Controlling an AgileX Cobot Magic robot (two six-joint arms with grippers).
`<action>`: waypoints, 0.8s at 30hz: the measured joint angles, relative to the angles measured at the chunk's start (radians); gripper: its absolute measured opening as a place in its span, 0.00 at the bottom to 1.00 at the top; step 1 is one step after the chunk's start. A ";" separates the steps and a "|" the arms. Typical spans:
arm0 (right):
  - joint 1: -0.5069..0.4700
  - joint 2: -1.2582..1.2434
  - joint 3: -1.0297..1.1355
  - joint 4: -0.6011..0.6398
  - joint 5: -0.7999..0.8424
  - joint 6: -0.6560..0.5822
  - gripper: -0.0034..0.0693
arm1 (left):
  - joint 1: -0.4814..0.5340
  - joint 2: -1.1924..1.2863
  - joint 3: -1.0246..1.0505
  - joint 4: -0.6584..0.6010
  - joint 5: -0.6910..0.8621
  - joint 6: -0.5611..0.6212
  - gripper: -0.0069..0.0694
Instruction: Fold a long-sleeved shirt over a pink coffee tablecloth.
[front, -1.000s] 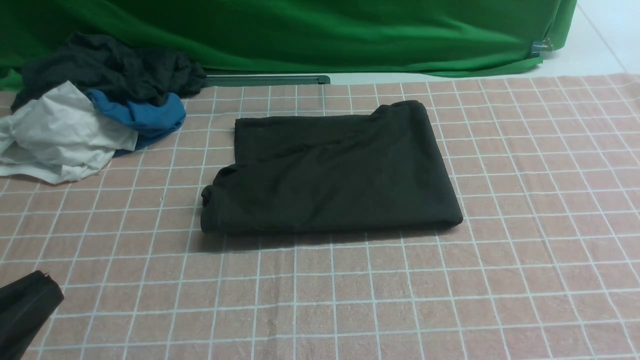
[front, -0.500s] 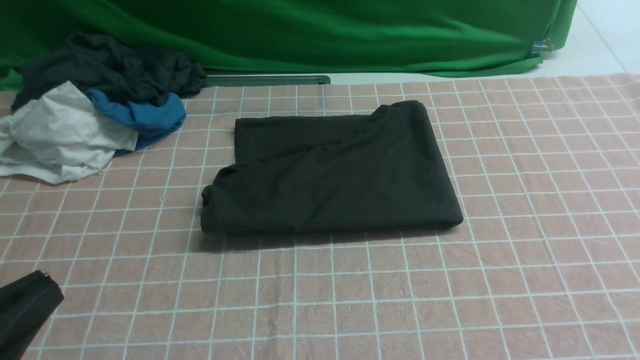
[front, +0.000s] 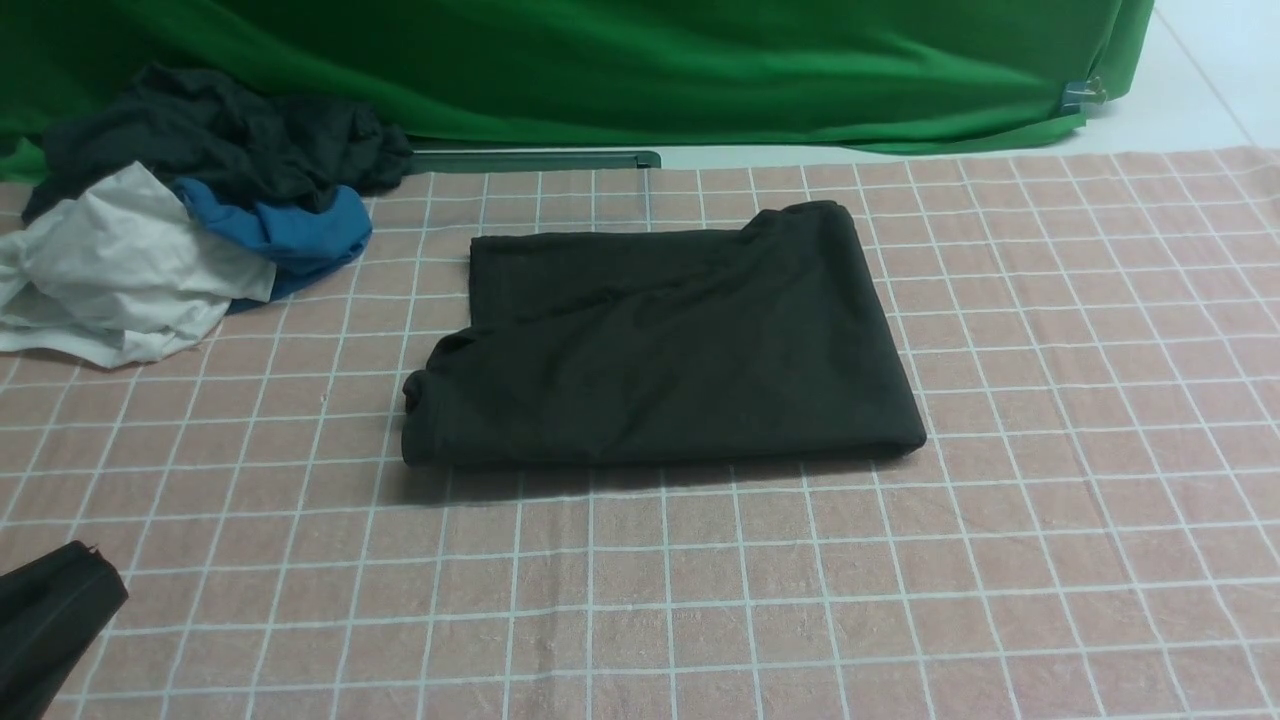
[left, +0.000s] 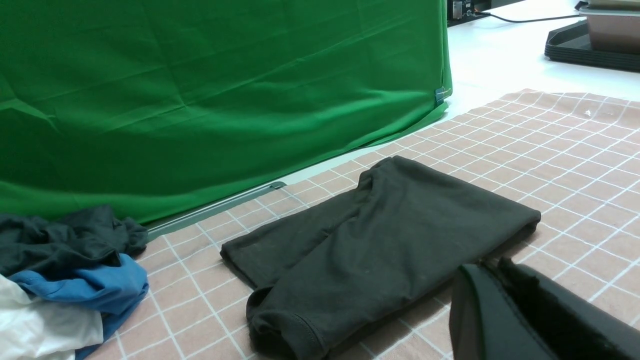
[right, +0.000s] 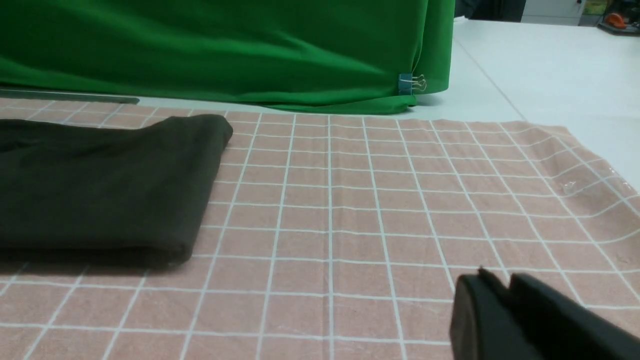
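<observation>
The shirt (front: 655, 340) is lying folded on the tablecloth (front: 1050, 520) — well ahead of both grippers. The left gripper (left: 492, 267) is sitting closed and empty; the right gripper (right: 500, 282) is showing only a slit between its fingers — holding nothing.

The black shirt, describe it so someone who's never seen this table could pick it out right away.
Start from the pink checked tablecloth that covers the table in front of the green backdrop. Near its middle lies the black shirt, folded into a flat, roughly rectangular bundle. Unlike the crumpled heap of dark, blue and white clothes at the far left, it is neatly folded, one colour, and lies alone.
</observation>
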 joint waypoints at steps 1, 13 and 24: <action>0.000 0.000 0.000 0.000 0.000 0.000 0.15 | 0.000 0.000 0.000 0.000 0.000 0.000 0.11; 0.000 0.000 0.000 0.000 0.000 0.000 0.20 | 0.084 0.001 0.117 -0.032 -0.213 0.003 0.11; 0.000 0.000 0.000 0.000 0.000 0.000 0.23 | 0.415 -0.022 0.331 -0.238 -0.360 0.125 0.11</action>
